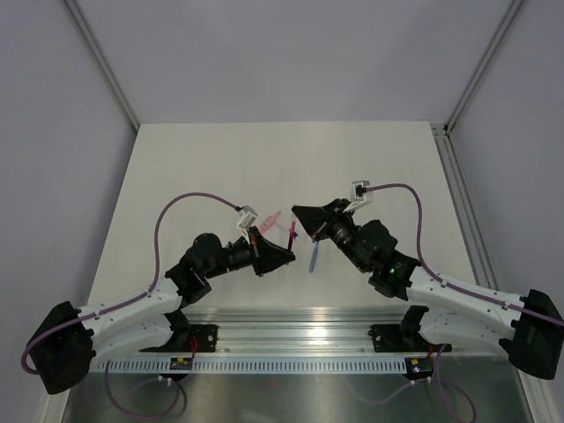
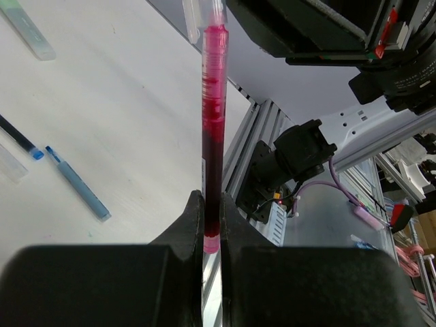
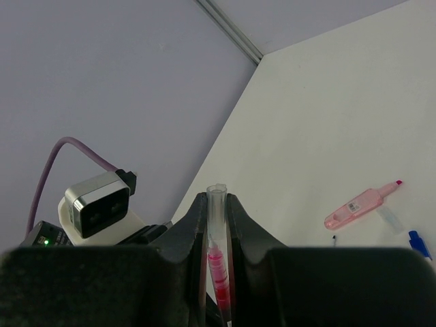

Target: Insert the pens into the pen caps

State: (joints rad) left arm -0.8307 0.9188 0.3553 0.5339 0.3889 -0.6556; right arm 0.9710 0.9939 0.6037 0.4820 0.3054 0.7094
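Gripping the red pen point(image 2: 212, 116) near its lower end, the left gripper point(image 2: 211, 204) has its matte black jaws pressed together on the thin, glossy, translucent barrel; the pen rises straight from that grip, and ink darkens its lower half; at the pen's far tip the right gripper point(image 3: 216, 199) is clamped on a clear tube point(image 3: 217, 192), a slim open-mouthed plastic sleeve, with the pen's red end showing inside it between the fingers; both are held above the table point(image 1: 220, 167), a smooth, matte off-white board; just left of the red pen and beyond it lies a pale pink highlighter point(image 1: 273, 218); just right of it and nearer lies a light blue pen point(image 1: 314, 256), flat on the board; in the left wrist view a dark blue pen point(image 2: 17, 136) and a mint cap point(image 2: 28, 33) lie left of the red pen; plain grey walls point(image 1: 282, 53) enclose the board, and a ribbed aluminium rail point(image 1: 291, 322) runs nearer than the red pen.
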